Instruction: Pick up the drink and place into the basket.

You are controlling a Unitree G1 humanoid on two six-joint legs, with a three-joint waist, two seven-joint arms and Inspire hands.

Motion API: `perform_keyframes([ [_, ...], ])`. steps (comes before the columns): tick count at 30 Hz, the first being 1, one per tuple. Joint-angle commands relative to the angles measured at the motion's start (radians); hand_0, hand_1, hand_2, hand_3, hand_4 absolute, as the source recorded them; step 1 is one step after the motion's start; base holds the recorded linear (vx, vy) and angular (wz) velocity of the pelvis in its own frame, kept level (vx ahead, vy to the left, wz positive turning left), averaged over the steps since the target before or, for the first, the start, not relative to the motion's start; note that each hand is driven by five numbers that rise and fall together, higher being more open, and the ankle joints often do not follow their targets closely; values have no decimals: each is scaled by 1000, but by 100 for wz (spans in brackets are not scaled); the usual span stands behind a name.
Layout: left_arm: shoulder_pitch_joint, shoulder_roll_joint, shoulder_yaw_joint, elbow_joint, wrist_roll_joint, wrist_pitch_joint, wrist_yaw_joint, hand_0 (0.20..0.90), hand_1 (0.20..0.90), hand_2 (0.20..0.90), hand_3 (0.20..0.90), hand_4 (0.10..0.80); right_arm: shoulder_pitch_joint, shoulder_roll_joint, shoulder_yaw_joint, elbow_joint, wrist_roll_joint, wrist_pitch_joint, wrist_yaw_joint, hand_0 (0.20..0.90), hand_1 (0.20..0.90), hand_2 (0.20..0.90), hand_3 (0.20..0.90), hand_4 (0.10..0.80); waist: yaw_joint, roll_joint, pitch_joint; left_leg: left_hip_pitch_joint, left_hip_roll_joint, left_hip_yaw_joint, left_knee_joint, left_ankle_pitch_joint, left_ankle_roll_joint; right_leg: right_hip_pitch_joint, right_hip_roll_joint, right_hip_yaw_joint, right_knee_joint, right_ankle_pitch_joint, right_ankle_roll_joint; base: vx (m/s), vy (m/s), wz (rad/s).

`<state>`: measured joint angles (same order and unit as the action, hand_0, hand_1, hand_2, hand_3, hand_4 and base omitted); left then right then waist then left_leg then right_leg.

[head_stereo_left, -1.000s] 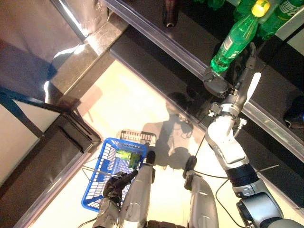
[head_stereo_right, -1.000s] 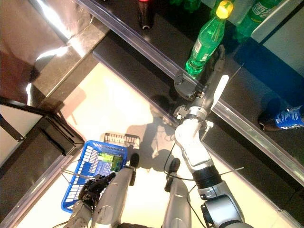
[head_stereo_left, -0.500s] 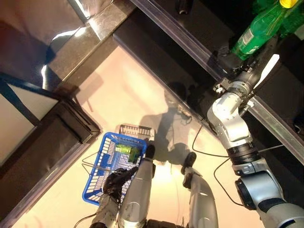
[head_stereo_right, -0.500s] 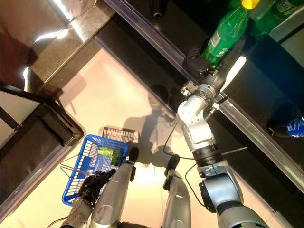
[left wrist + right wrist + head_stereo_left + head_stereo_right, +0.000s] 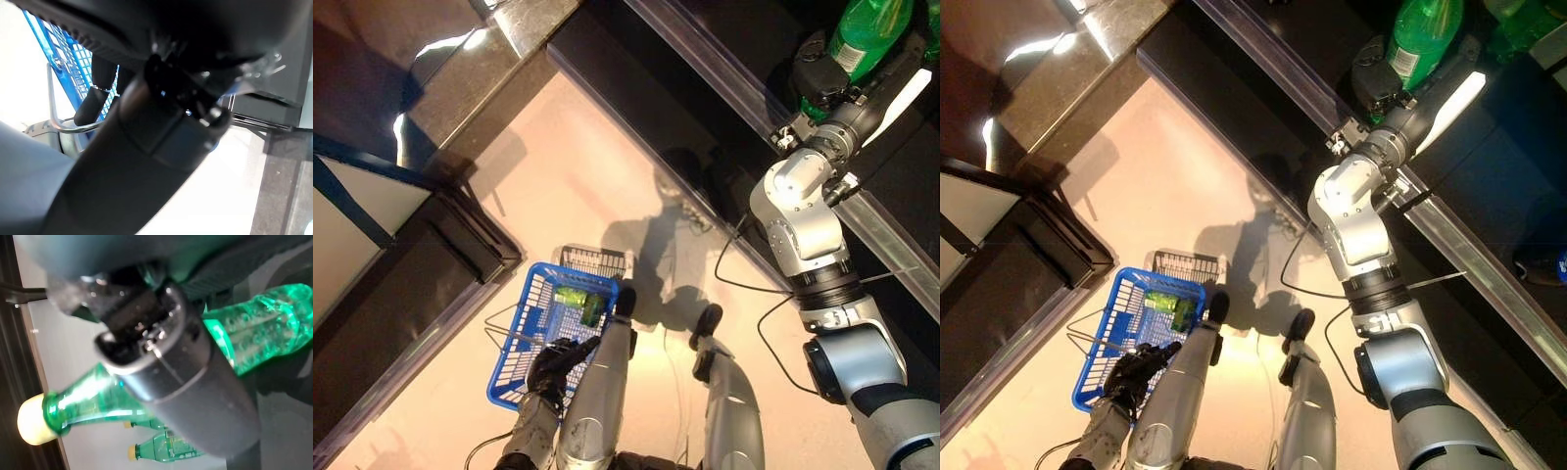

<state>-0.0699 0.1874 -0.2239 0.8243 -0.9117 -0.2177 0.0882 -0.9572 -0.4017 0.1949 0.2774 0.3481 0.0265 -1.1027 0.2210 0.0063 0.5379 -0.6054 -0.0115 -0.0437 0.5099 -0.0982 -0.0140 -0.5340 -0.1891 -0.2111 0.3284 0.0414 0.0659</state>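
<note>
My right hand [image 5: 879, 76] reaches over the dark shelf at the upper right and is closing on a green bottle [image 5: 867, 22] with a yellow cap. In the right wrist view the thumb [image 5: 195, 382] lies across the bottle [image 5: 254, 335]. My left hand [image 5: 554, 362] is shut on the thin wire handles [image 5: 58, 98] of the blue basket [image 5: 536, 338], which hangs low at the left above the floor. A green drink [image 5: 579, 302] lies inside the basket.
The shelf's metal rail [image 5: 705, 61] runs diagonally across the upper right. More green bottles [image 5: 166, 448] stand on the shelf, and a blue drink [image 5: 1552, 264] lies at the right edge. A dark cabinet [image 5: 372, 264] stands at the left.
The whole picture has shifted. My right hand has moved from the shelf rail to the upper right, past it. The basket hangs as before.
</note>
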Motion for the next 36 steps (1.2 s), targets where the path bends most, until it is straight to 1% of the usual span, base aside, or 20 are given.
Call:
perform_keyframes([
  [1, 92, 28, -20, -93, 1, -52, -56, 300, 300, 300, 200, 100, -132, -146, -41, -84, -41, -59, -58, 300, 300, 300, 200, 100, 21, 25, -18, -16, -55, 10, 11, 11, 53, 53, -10, 2, 77, -57, 21, 0, 0, 0],
  [7, 101, 16, -15, -86, 13, -50, -69, 300, 300, 300, 200, 100, -121, -150, -52, -94, -55, -43, -72, 300, 300, 300, 200, 100, 20, 35, -18, -14, -63, 13, 35, -4, 59, 37, -17, 0, 136, -85, 14, -27, -5, 0],
  [12, 103, 3, -17, -82, 20, -59, -73, 300, 300, 300, 200, 100, -94, -157, -65, -119, -66, -29, -62, 300, 300, 300, 200, 100, 10, 49, -18, 15, -68, 13, 47, -14, 64, 44, -21, 4, 189, -115, -2, -60, -15, 2],
  [16, 110, -7, -7, -82, 8, -78, -84, 300, 300, 300, 200, 100, -57, -159, -78, -153, -85, -35, -47, 300, 300, 300, 200, 100, 2, 60, -18, 59, -74, 6, 42, -12, 61, 76, -25, 5, 212, -138, -14, -50, -25, -5],
  [18, 118, -7, 2, -95, -1, -95, -94, 300, 300, 300, 200, 100, -29, -156, -87, -191, -95, -45, -21, 300, 300, 300, 200, 100, -3, 62, -18, 85, -75, 0, 36, -7, 57, 98, -26, 2, 222, -150, -22, -54, -58, 4],
  [21, 133, -3, 12, -133, -5, -140, -73, 300, 300, 300, 200, 100, 23, -150, -97, -264, -144, -65, 64, 300, 300, 300, 200, 100, -9, 63, -19, 121, -75, -16, 27, 1, 50, 134, -25, -3, 228, -162, -31, -46, -92, 5],
  [23, 144, 5, 52, -153, -15, -156, -66, 300, 300, 300, 200, 100, 75, -146, -84, -362, -229, -36, 169, 300, 300, 300, 200, 100, -19, 59, -36, 156, -72, -30, 12, 12, 37, 173, -14, -6, 222, -175, -43, -24, -94, 8],
  [24, 145, 8, 63, -161, -12, -159, -65, 300, 300, 300, 200, 100, 88, -147, -78, -384, -243, -34, 198, 300, 300, 300, 200, 100, -22, 58, -40, 167, -71, -33, 8, 15, 34, 183, -13, -8, 223, -180, -47, -27, -83, 8],
  [26, 150, 30, 83, -192, 55, -196, -55, 300, 300, 300, 200, 100, 120, -165, -60, -451, -265, -28, 285, 300, 300, 300, 200, 100, -27, 56, -57, 196, -66, -41, 1, 28, 18, 218, -6, -10, 227, -194, -60, -7, -83, 0],
  [27, 157, 46, 82, -231, 84, -223, -48, 300, 300, 300, 200, 100, 144, -179, -56, -486, -252, -37, 345, 300, 300, 300, 200, 100, -28, 54, -71, 218, -62, -45, -7, 36, 10, 247, 0, -13, 224, -201, -69, 26, -84, -5],
  [29, 168, 63, 96, -301, 86, -226, -43, 300, 300, 300, 200, 100, 182, -181, -47, -529, -225, -44, 394, 300, 300, 300, 200, 100, -27, 56, -89, 244, -56, -53, -17, 60, -3, 281, 7, -15, 223, -212, -77, 50, -59, -2],
  [30, 173, 71, 105, -343, 89, -232, -40, 300, 300, 300, 200, 100, 202, -176, -38, -551, -213, -40, 425, 300, 300, 300, 200, 100, -27, 57, -105, 257, -51, -58, -27, 82, -10, 301, 13, -19, 219, -216, -85, 69, -38, 0],
  [32, 184, 83, 117, -410, 96, -244, -41, 300, 300, 300, 200, 100, 232, -168, -29, -578, -199, -37, 471, 300, 300, 300, 200, 100, -26, 61, -124, 280, -47, -63, -41, 105, -17, 331, 19, -22, 214, -221, -92, 84, -21, 8],
  [33, 191, 102, 132, -494, 99, -234, -40, 300, 300, 300, 200, 100, 260, -159, -19, -598, -183, -31, 512, 300, 300, 300, 200, 100, -22, 64, -143, 308, -43, -71, -61, 119, -21, 361, 26, -26, 209, -227, -98, 97, -10, 9],
  [34, 195, 107, 140, -536, 105, -226, -37, 300, 300, 300, 200, 100, 275, -150, -14, -604, -172, -32, 532, 300, 300, 300, 200, 100, -20, 64, -153, 320, -42, -76, -70, 127, -23, 376, 31, -28, 202, -228, -100, 99, -15, 3],
  [36, 209, 121, 157, -612, 146, -239, -43, 300, 300, 300, 200, 100, 308, -123, 1, -617, -170, -31, 568, 300, 300, 300, 200, 100, -12, 64, -176, 342, -37, -89, -91, 147, -29, 409, 41, -33, 182, -227, -103, 70, -32, -3],
])
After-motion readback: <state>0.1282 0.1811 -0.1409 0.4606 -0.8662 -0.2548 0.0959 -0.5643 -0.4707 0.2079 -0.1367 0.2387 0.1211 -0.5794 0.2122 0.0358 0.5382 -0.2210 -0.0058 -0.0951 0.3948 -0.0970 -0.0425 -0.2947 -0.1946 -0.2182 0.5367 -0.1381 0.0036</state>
